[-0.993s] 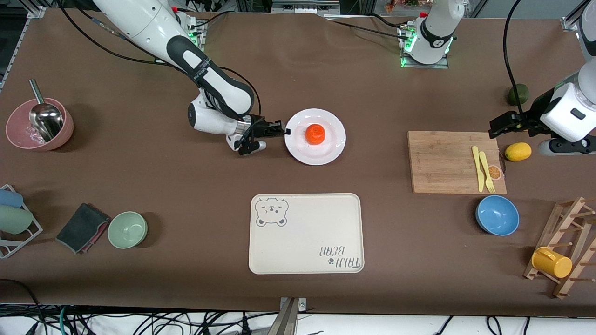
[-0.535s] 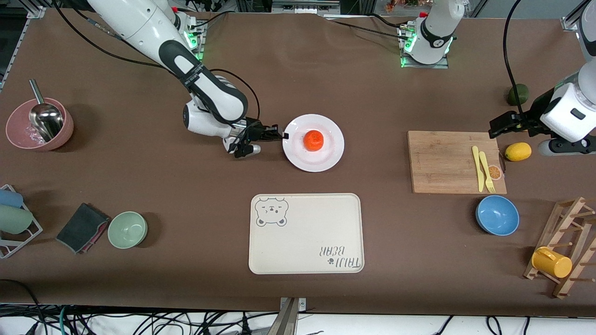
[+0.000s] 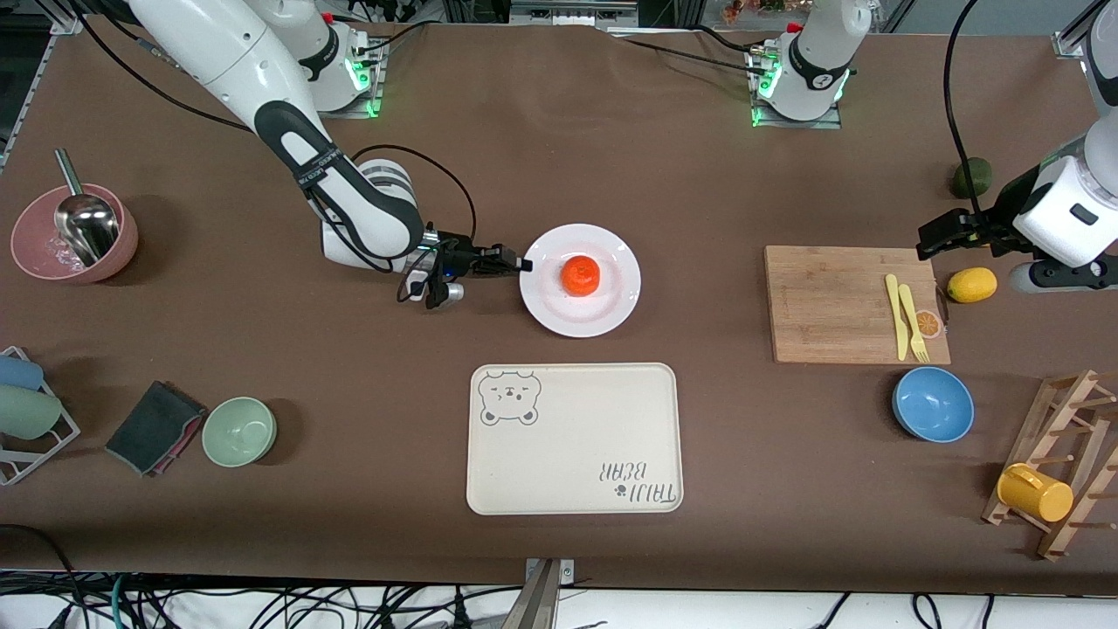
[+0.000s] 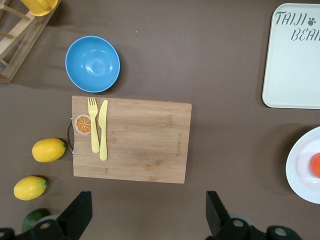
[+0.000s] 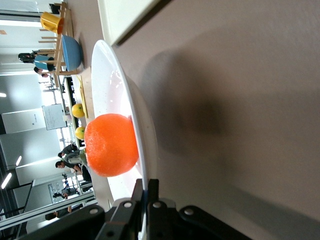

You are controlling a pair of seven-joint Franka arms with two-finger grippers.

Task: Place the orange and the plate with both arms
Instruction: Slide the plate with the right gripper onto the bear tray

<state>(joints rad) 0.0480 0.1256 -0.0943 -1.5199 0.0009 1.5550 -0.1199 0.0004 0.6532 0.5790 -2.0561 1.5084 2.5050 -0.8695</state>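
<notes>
The orange (image 3: 580,275) rests in the centre of the white plate (image 3: 611,310), over the middle of the table beside the cream tray. My right gripper (image 3: 522,264) is shut on the plate's rim at the side toward the right arm's end. In the right wrist view the fingertips (image 5: 153,186) pinch the thin rim of the plate (image 5: 107,80), with the orange (image 5: 111,145) just past them. My left gripper (image 3: 928,238) waits, open and holding nothing, over the table by the cutting board's corner; its fingers (image 4: 75,215) stand wide apart.
A cream bear-print tray (image 3: 574,437) lies nearer the front camera than the plate. A wooden cutting board (image 3: 838,304) carries a yellow knife and fork. A lemon (image 3: 971,284), blue bowl (image 3: 933,404), green bowl (image 3: 239,431), pink bowl (image 3: 35,253) and mug rack (image 3: 1061,437) stand around.
My right arm has drawn the plate with the orange toward the front camera and slightly toward the right arm's end. The left arm has not moved.
</notes>
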